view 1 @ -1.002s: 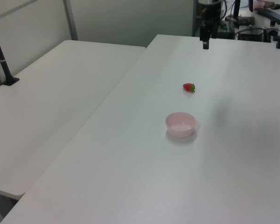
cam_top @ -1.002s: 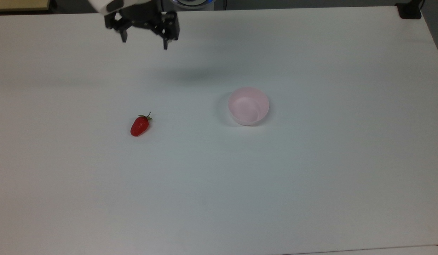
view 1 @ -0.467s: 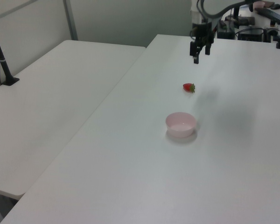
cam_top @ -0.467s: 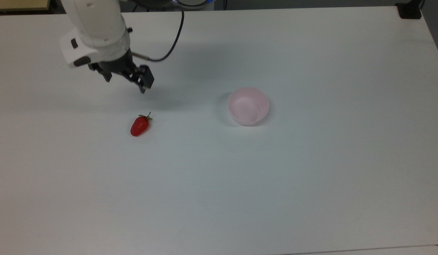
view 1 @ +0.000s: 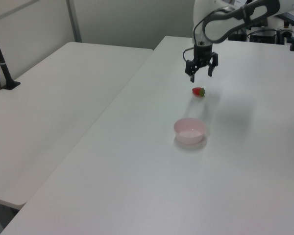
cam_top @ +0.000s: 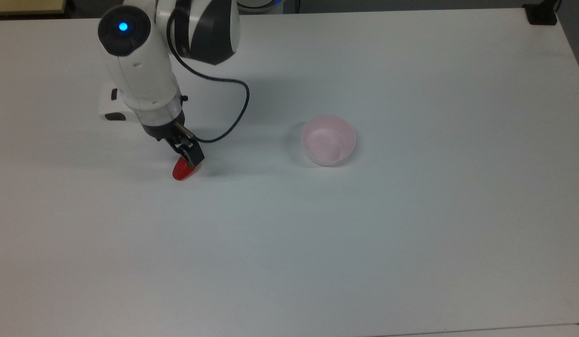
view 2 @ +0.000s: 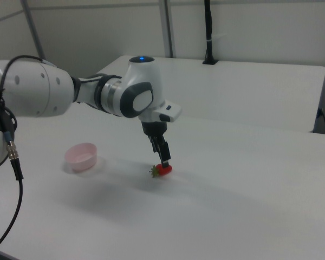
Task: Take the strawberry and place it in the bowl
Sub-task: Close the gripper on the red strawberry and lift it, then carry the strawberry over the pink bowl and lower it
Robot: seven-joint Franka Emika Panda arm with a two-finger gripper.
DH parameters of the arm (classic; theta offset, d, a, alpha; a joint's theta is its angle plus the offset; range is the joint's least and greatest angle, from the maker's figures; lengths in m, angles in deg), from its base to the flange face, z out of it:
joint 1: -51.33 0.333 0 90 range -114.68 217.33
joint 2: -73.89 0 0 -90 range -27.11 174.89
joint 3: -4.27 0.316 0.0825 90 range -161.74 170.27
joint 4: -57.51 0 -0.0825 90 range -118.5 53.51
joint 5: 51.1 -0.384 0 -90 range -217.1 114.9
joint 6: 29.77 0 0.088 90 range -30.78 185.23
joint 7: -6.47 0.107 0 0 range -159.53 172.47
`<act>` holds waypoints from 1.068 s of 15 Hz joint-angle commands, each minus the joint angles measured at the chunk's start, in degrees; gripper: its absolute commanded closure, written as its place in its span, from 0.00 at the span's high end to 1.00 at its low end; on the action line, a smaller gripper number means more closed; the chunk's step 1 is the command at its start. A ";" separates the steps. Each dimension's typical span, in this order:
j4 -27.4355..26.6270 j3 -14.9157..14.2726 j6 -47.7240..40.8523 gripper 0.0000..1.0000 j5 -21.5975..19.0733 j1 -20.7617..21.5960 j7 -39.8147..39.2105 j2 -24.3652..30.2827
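Strawberry (view 1: 198,91), small glossy red, likely light and slippery, is best gripped mid-body; spread gripper (view 1: 201,74) hovers at its twelve o'clock in the left view.

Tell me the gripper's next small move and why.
Probably a short drop straight down, then close. In the left view the gripper hangs open just above the strawberry, which lies on the table, ungrasped. The right view shows the fingers right at the berry. The bowl sits empty, apart from it.
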State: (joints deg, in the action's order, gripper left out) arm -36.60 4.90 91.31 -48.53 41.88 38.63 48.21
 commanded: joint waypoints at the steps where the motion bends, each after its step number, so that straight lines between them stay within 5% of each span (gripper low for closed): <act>1: -1.61 -0.19 5.21 1.00 -0.99 0.56 2.90 -2.17; 4: -1.61 -0.10 6.27 0.99 -0.90 0.65 2.90 -3.24; 12: -2.14 0.77 8.90 0.53 -0.72 0.91 2.46 -4.64; 16: -1.96 2.01 7.07 0.46 -0.72 0.91 0.63 -2.45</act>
State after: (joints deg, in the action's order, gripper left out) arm -37.09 6.55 98.31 -48.53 42.13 40.68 43.27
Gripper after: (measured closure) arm 0.502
